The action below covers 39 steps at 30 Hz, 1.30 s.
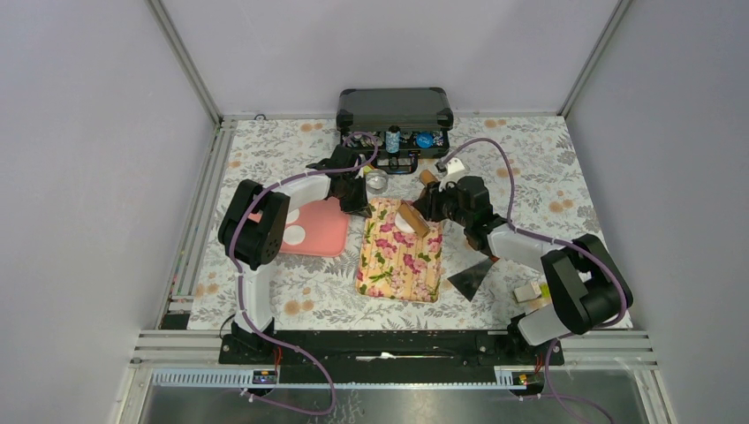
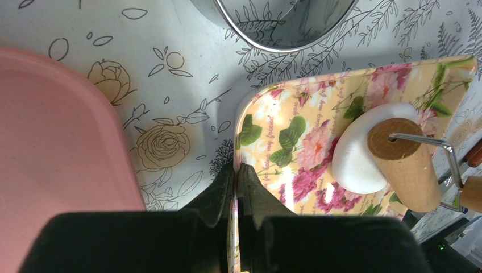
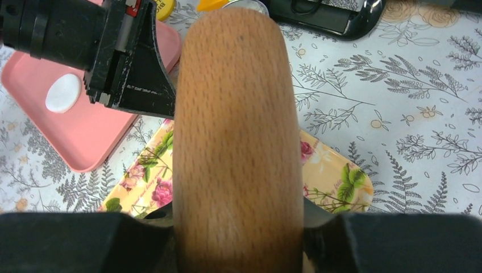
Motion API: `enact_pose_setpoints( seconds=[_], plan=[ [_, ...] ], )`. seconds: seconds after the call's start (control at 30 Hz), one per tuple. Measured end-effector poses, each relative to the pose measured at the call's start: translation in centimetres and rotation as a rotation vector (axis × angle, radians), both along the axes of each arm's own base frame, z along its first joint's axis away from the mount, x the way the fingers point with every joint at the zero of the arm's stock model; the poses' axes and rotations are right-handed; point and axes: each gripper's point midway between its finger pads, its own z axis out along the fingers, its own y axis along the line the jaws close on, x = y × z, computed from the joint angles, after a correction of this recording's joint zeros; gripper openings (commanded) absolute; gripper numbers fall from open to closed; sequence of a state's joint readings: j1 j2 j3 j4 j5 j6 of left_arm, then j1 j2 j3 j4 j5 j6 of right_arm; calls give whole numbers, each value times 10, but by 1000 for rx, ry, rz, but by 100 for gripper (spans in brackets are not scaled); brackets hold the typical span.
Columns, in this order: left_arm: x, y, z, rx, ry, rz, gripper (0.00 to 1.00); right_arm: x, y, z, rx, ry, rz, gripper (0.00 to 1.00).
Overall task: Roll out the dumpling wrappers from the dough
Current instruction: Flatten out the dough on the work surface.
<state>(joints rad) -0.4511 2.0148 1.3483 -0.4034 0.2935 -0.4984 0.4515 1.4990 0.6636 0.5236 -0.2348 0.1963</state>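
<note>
Both arms reach inward, left pincer [image 2: 236, 168] pressed shut, right pincer [image 3: 239, 230] clamping a wooden roller [image 3: 236, 114].

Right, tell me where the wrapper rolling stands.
Done: two flat wrappers lie on the pink tray. In hand: the right hand holds the wooden roller on a dough piece on the floral board, whose edge the left hand pinches. Left: flatten that piece and move it over; no other lumps show.

Lab test cell: plain walls [image 1: 88, 132], aluminium frame [image 1: 187, 66], two bench-bolted arms [image 1: 256, 265].
</note>
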Motion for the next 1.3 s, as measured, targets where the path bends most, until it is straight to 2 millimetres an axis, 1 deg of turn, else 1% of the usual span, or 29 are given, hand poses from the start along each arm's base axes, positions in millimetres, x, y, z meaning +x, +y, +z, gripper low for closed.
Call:
enact_pose_setpoints(
  seconds=[0.47,0.7,0.87,1.0,1.03,1.07,1.1,1.3],
  plan=[
    [-1,1,0,-2,9,0,0,-17,18,2,-102,-117,133,0],
    [-4,2,-1,-2,23,-1,0,-34,31,3,-147,-172,232,0],
    [-4,2,-1,-2,23,-1,0,-41,38,3,-157,-192,291,0],
    [-4,2,-1,-2,23,-1,0,-55,49,3,-144,-186,361,0],
    [-4,2,-1,-3,23,0,0,-63,52,-1,-141,-167,391,0],
    [-4,2,-1,-4,25,2,0,-73,53,-11,-154,-131,415,0],
    [-4,2,-1,-4,26,5,0,-80,55,-15,-145,-116,441,0],
    [-4,2,-1,-5,27,6,0,-88,61,-13,-131,-107,483,0]
  ],
)
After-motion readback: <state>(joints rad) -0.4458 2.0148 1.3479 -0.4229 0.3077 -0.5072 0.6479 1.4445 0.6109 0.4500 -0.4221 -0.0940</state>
